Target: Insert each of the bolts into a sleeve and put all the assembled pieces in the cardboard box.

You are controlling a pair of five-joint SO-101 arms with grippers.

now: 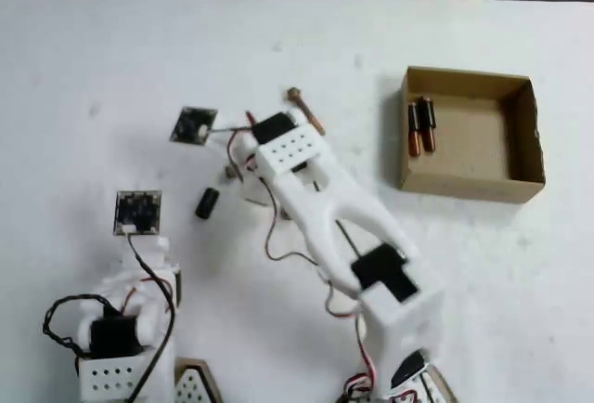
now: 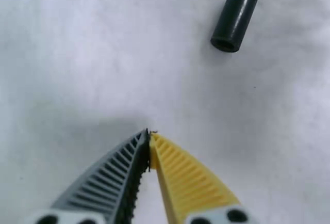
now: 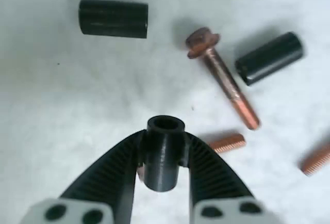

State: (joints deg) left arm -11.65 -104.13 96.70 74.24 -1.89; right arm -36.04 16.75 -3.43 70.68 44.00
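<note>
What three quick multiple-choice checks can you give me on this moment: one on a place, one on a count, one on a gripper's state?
1. Where are the assembled pieces?
A. in the cardboard box
B. beside the box
C. in a gripper

2. In the right wrist view, how many sleeves lie loose on the table?
A. none
B. two
C. five

3. What state is the right gripper in?
A. open, empty
B. shut, empty
C. shut on a black sleeve

Key:
1 A, both pieces lie inside the box by one wall.
2 B, two lie flat, apart from the gripper.
3 C, its fingers clasp an upright sleeve on both sides.
</note>
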